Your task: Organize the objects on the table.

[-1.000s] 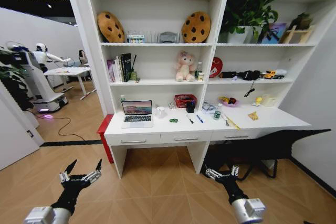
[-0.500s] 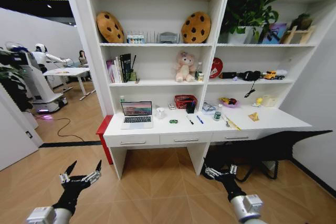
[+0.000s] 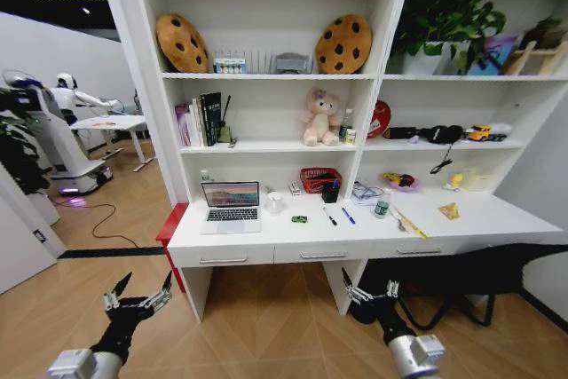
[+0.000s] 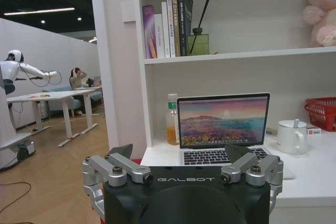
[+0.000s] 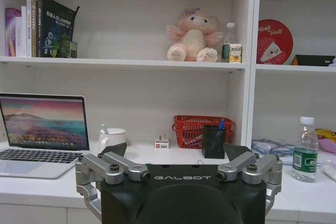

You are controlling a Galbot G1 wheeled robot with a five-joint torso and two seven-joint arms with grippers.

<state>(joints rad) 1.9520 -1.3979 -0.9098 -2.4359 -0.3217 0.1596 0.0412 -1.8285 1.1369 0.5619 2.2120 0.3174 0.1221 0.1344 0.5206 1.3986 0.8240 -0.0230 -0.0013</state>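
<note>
The white table (image 3: 293,233) stands ahead, joined to the shelving. On it an open silver laptop (image 3: 232,205) sits at the left, also seen in both wrist views (image 4: 223,123) (image 5: 44,129). A tiny green toy car (image 3: 299,218) lies near the middle. Two pens (image 3: 348,216) lie to its right. A clear bottle with a green label (image 3: 382,204) (image 5: 303,151) stands further right. My left gripper (image 3: 138,296) (image 4: 178,153) and right gripper (image 3: 371,292) (image 5: 176,150) hang low in front of the desk, both open and holding nothing.
A white mug (image 4: 291,136), a red basket (image 5: 197,129) and a black pen cup (image 5: 213,141) stand at the desk's back. A pink plush bear (image 5: 193,36) sits on the shelf above. A black chair (image 3: 461,272) stands at the right, a red stool (image 3: 169,224) at the left.
The whole head view has shifted and the desk looks larger, so the camera has come closer. Both grippers stay low and open.
</note>
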